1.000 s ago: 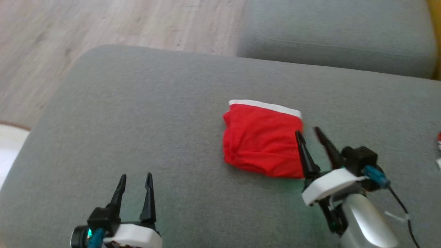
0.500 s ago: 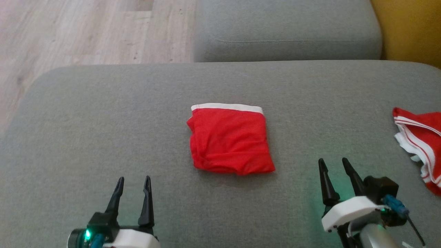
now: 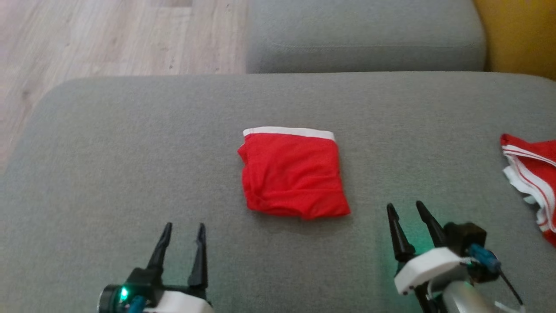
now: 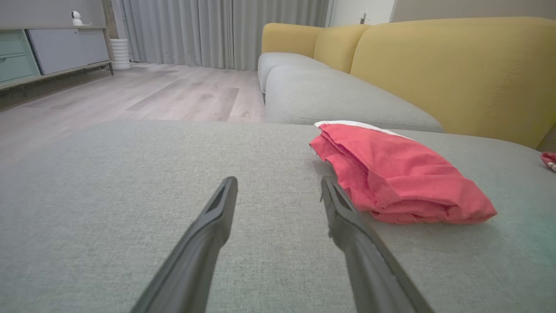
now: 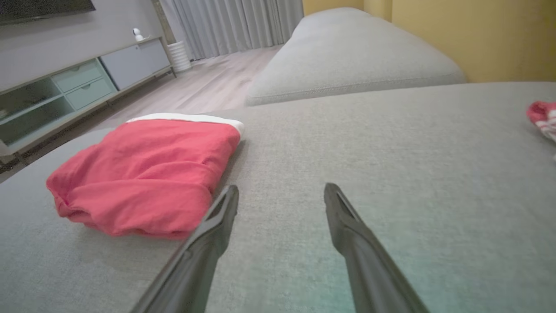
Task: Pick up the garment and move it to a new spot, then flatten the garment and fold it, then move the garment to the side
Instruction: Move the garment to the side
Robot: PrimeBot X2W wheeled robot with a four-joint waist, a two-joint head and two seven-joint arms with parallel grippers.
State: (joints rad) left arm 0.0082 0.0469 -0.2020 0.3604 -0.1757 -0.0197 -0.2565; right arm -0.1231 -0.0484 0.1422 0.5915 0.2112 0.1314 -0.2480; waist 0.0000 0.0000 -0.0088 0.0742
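Back came the right pincer (image 3: 405,205)! A second earlier its fingers were up against the right edge of the garment (image 3: 293,174); now it sat at the near right, clear of the cloth, with a strip of grey seat cushion (image 3: 130,152) showing between them. Its two dark fingers stood spread wide and empty, tips pointing toward the far side. The head camera had swung as well, so the whole scene sat differently in that view.

Over on the near left, the left pincer (image 3: 184,225) was open too, gripping nothing, low over the cushion and well short of the garment's near left corner.

And the garment itself lay folded into a compact red block in the middle of the seat cushion, between the two pincers and a little farther out. A white waistband (image 3: 289,131) ran along its far edge, and the near edge was rounded and slightly rumpled. From the left wrist view the stacked layers showed along its left side.

Far to the right, a second red garment with white stripes (image 3: 532,174) lay crumpled at the edge of the head view. Beyond the seat were a far cushion (image 3: 365,39), the wooden floor (image 3: 108,34) at the far left, and a yellow backrest (image 3: 521,34) at the far right.
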